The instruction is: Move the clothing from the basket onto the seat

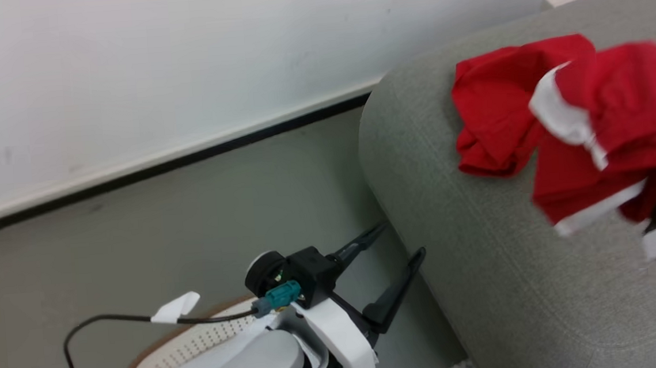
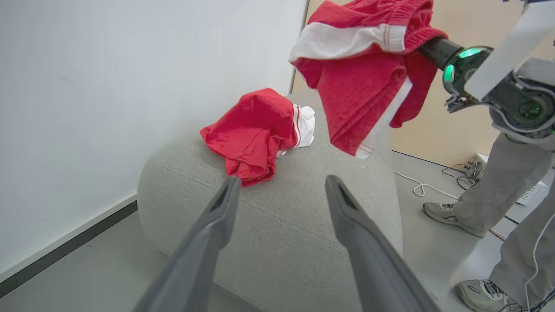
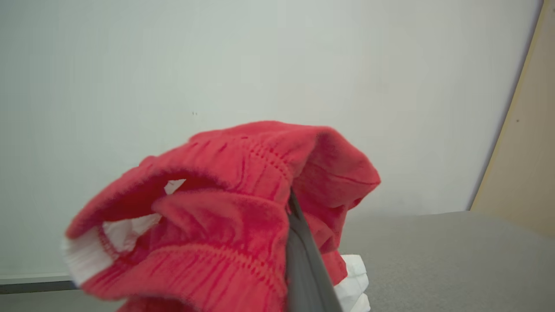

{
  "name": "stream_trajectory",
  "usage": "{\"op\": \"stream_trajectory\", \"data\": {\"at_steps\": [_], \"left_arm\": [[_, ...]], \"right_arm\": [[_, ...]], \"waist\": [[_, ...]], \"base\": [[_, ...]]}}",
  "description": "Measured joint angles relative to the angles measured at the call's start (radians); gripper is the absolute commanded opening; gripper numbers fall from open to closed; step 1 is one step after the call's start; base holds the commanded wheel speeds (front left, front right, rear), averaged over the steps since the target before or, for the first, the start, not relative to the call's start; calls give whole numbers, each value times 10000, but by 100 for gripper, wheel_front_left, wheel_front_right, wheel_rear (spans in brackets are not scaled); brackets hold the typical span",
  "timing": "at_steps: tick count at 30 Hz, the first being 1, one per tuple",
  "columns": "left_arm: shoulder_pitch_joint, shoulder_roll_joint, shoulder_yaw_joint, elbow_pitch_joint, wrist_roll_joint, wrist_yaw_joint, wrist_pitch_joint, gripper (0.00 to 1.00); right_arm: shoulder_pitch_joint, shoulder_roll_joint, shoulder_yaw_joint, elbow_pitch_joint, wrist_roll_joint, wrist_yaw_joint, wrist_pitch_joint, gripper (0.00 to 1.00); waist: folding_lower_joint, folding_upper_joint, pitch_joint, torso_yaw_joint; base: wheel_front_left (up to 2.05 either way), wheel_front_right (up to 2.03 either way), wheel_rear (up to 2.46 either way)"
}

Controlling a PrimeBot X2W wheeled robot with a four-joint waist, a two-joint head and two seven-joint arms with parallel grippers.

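A person's legs (image 2: 498, 190) and a floor cable (image 2: 418, 187) stood past the seat's (image 2: 282, 242) rounded edge. The left gripper (image 2: 282, 182) was spread; the right gripper (image 3: 289, 203) pinched clothing (image 2: 360, 91) above the seat.

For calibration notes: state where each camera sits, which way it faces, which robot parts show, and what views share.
Head: high, facing down at seat, floor, wall; shows open left gripper, basket.
Left wrist: faces along its open fingers at seat, lying garment, hanging garment.
Right wrist: faces the wall; right gripper shut on the hanging garment.
Shared: all show the seat and hanging garment.
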Motion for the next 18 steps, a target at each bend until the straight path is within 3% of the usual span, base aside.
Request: {"op": "stream_trajectory", "data": {"at_steps": [10, 18], "left_arm": [[-544, 926, 173, -704, 167, 21, 439, 100], [-836, 1931, 487, -1448, 267, 153, 788, 100]], "right_arm": [[-2239, -1559, -1398, 878, -217, 0, 997, 0], [-3820, -2025, -1881, 2638, -884, 0, 1427, 0]], "waist": [[1, 0, 1798, 295], [2, 0, 3563, 563]], "base": [[0, 0, 0], [0, 0, 0]]}}
